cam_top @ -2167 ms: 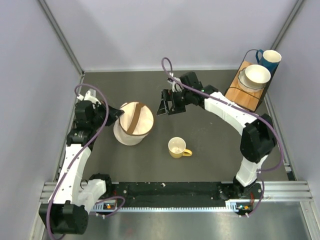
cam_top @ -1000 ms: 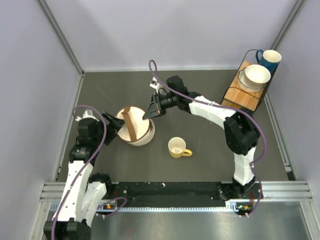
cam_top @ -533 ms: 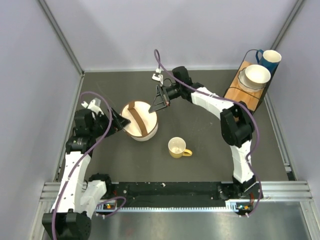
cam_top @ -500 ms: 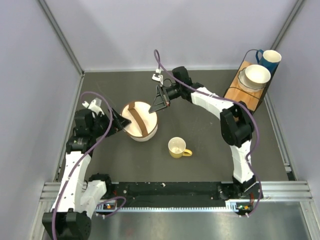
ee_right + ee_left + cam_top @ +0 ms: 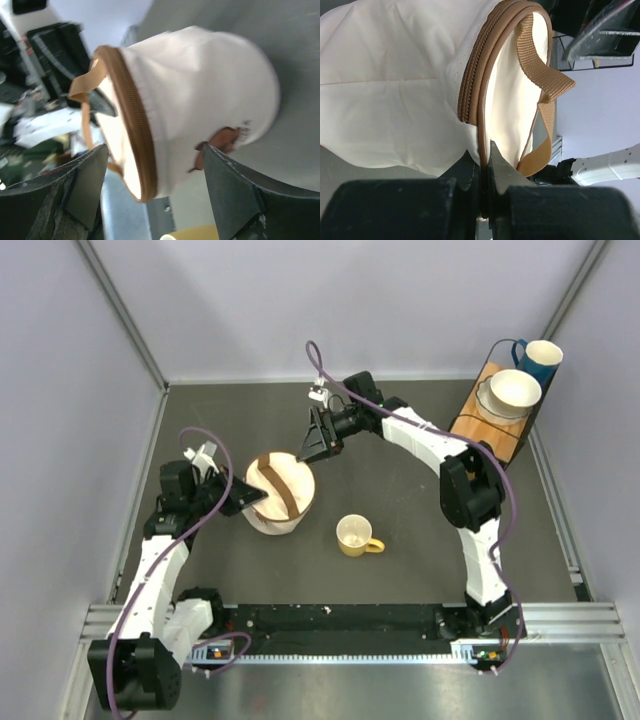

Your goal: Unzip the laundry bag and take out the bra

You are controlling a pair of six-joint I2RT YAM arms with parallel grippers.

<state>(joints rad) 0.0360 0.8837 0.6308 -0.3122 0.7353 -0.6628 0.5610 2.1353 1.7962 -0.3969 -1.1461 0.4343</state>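
Note:
The cream-white laundry bag (image 5: 279, 492) with brown strap stands left of the table's middle. My left gripper (image 5: 246, 499) is shut on its brown rim trim (image 5: 483, 150) at the bag's left side; the bag (image 5: 395, 85) fills the left wrist view, with the strap (image 5: 540, 75) looping on the right. My right gripper (image 5: 318, 441) is open just beyond the bag's far right edge. In the right wrist view the bag (image 5: 200, 95) lies between my spread fingers (image 5: 85, 185), with a brown tab (image 5: 225, 140) on its side. The zip looks closed. The bra is hidden.
A yellow mug (image 5: 355, 535) stands right of the bag, near the front; its rim shows in the right wrist view (image 5: 192, 233). A wooden rack (image 5: 482, 428) at the back right holds a white bowl (image 5: 513, 390) and a blue mug (image 5: 541, 358). Walls close the table's sides.
My left gripper has shifted nearer and to the right, still holding the rim, and the bag has moved a little nearer with it. My right gripper stays open at the bag's far edge.

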